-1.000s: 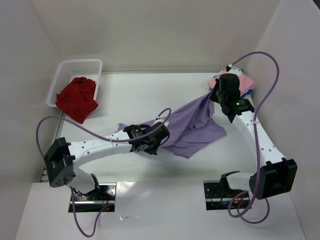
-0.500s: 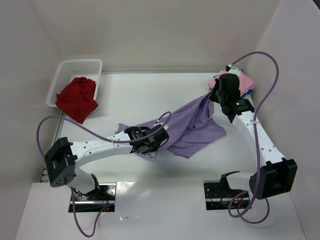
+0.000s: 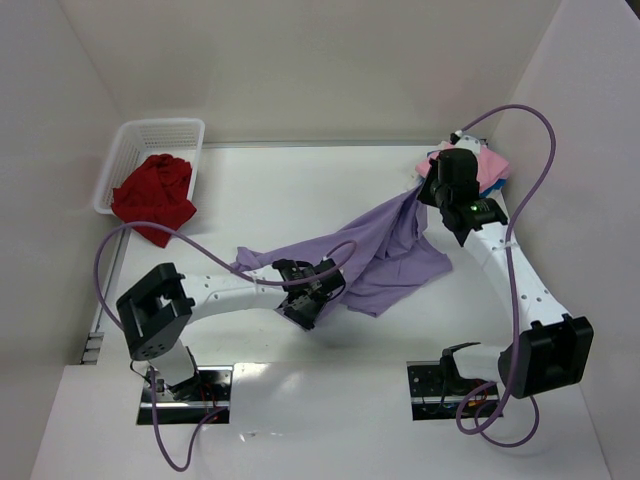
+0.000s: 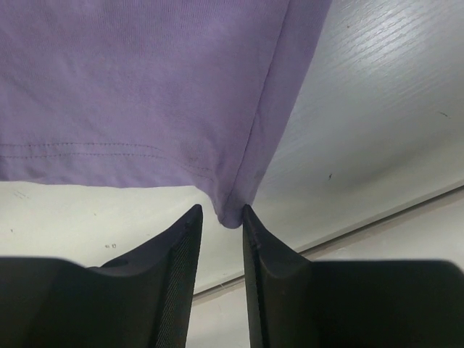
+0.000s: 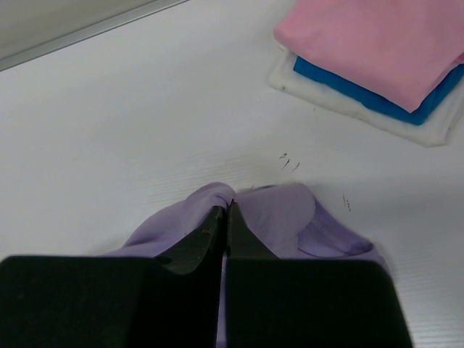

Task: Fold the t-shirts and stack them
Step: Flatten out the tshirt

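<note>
Since the earlier top view, the left arm's elbow has swung inward and its wrist has drawn back toward the lower middle of the frame. The left gripper has parted from a pinch to a narrow gap. Its wrist view shows the two fingers a little apart, with the hemmed corner of the lavender t-shirt dipping just between the tips. The corner touches the finger on the right of that frame at most and is not squeezed as far as I can tell, so I judge it is being let go. The right gripper has not shifted: it is closed tight on a bunched fold of the same shirt, near the upper right of the top view. It holds that end raised, so the cloth runs in a taut diagonal band down to the middle of the tabletop, where the rest lies loose and rumpled. Holding one end high while the other is laid down looks like a way to spread the shirt flat before folding. Just beyond the right gripper, the pink t-shirt sits folded on the bright blue t-shirt — the stack already begun, with something white under it that I cannot identify. The deep red t-shirt is crumpled in the white lattice basket at the upper left — spilling over its near rim, not yet folded.
</note>
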